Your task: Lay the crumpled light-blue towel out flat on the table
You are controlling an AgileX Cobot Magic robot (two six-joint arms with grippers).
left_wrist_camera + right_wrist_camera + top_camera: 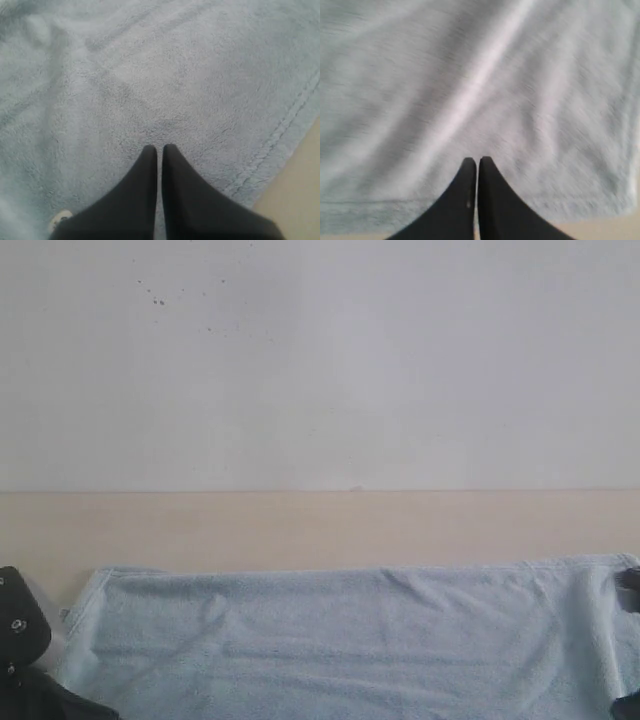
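1 towel (340,640), near side cut off frame, on 1 table (320,530). 2 grippers: left gripper (160,147), right gripper (478,160), jaws closed on both. Right wrist view blurry.

The pale blue towel (150,85) fills nearly the whole left wrist view, its fluffy pile lying in soft, shallow folds. The gripper (160,148) sits over it with its two black fingers (140,200) pressed side by side, only a thin slit between them. A stitched hem (280,131) runs diagonally along the towel's edge, and beyond it shows a bare beige corner of the worktop (300,200). A small white patch (60,219) peeks out beside the fingers, too hidden to identify.
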